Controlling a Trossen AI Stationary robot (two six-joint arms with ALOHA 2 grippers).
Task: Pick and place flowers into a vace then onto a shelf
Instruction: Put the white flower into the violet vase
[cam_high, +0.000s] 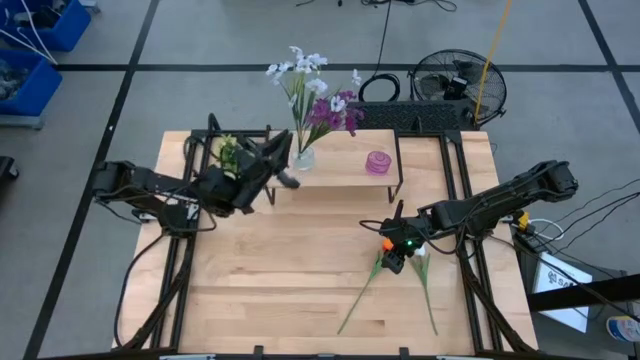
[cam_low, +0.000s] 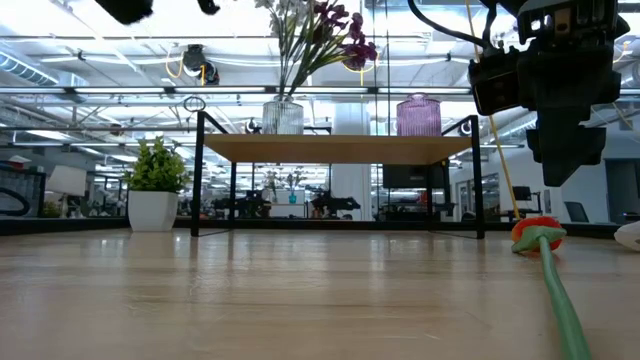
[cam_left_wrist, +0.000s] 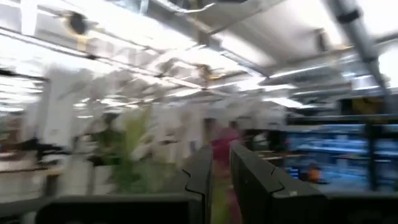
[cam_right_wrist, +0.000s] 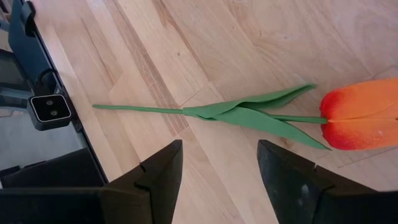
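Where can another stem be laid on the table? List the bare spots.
Bare: the table left of the orange flower, up to the shelf. Crowded: under the right gripper, where the orange flower and white bud lie; the shelf holds the vase and pink jar.

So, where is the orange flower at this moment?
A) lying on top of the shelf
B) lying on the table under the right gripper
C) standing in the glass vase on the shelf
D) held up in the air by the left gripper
B: the orange flower lies flat on the table, below the open right gripper.
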